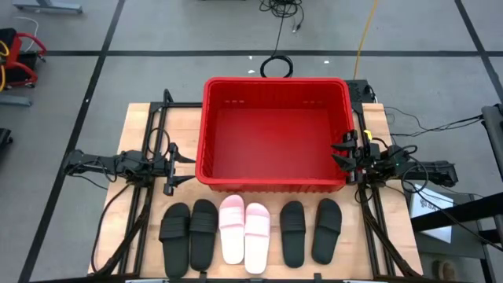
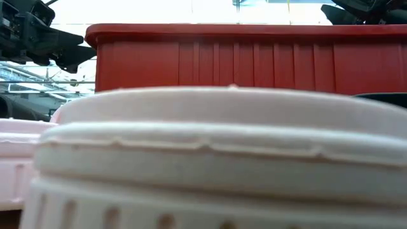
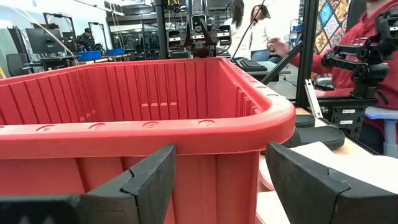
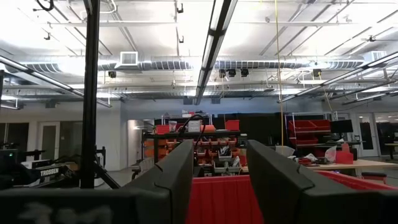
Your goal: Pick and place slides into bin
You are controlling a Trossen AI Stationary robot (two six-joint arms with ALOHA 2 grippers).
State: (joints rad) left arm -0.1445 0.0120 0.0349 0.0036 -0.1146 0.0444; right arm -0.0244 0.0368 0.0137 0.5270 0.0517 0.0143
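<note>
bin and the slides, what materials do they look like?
Bin: looks like rigid moulded plastic, red and slightly glossy, with ribbed walls and a rolled rim.
Pink slides: probably moulded foam or rubber, matte, with ridged sole edges in the low view.
Black slides: likely the same; detail unclear.

**Six slides, one bin, two arms**

Along the table's (image 1: 134,126) near edge I count six slides in a row: two black slides (image 1: 189,232) at the left end, two pale pink slides (image 1: 244,231) in the middle, two more black ones at the right end. One red bin (image 1: 275,94) stands behind them. Two dark arms, one at each side edge, each with one hand: left hand (image 1: 182,163), right hand (image 1: 339,152).
</note>
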